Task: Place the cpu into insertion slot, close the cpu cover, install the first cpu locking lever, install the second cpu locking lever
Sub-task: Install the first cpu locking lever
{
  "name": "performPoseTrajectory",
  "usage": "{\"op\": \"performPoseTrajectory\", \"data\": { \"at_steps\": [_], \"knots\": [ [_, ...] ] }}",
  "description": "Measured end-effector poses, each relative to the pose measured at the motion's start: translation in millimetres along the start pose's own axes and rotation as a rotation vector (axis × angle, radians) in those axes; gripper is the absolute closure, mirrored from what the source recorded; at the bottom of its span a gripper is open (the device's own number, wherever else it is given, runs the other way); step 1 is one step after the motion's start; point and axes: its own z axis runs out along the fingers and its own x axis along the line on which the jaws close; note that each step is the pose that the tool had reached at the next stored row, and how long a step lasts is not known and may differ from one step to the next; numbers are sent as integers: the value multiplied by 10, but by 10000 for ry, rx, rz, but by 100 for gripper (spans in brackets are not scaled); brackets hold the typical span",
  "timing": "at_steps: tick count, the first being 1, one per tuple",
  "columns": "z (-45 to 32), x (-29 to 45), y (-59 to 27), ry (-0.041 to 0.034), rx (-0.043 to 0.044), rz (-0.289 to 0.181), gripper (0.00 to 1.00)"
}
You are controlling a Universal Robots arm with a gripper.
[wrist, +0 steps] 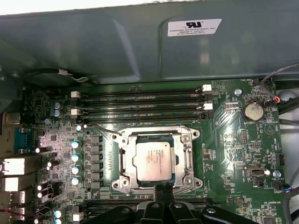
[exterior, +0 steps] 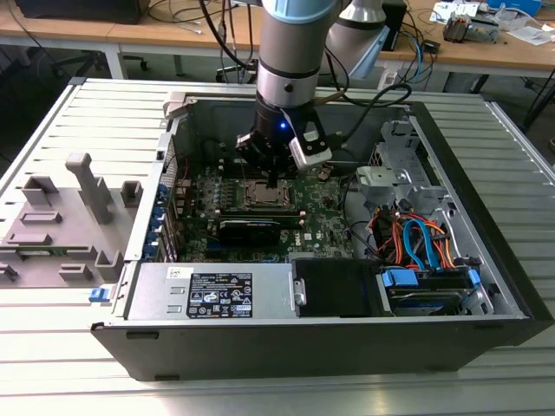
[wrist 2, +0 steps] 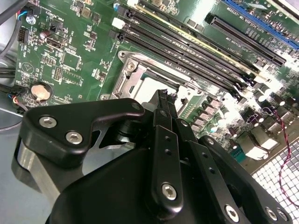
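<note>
The cpu (wrist: 153,160), a silvery square chip, lies flat in the insertion slot (exterior: 264,196) on the green motherboard. The cpu cover (wrist: 124,161), a silvery frame, lies down around the chip with the chip showing through its window. A thin wire locking lever (wrist: 100,130) slants off the cover's corner over the board. My gripper (wrist: 164,187) hangs just above the cover's edge, on the side next to the nearest memory slots, with its fingers together and nothing between them. In the second wrist view the gripper (wrist 2: 164,95) is over the socket frame (wrist 2: 133,81). The exterior view has the gripper (exterior: 274,178) right above the socket.
Long black memory slots (wrist: 140,105) run beside the socket, with the grey case wall (wrist: 117,46) behind them. A coin battery (wrist: 252,111) sits on the board. The power supply (exterior: 212,290), drive cables (exterior: 416,238) and case walls surround the board. A grey fixture (exterior: 61,217) stands at the exterior view's left.
</note>
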Motion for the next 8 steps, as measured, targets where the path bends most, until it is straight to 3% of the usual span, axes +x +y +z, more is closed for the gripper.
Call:
{"op": "performPoseTrajectory", "data": {
  "at_steps": [8],
  "knots": [
    [1, 15, -1, 0, 1, 0, 89]
  ]
}}
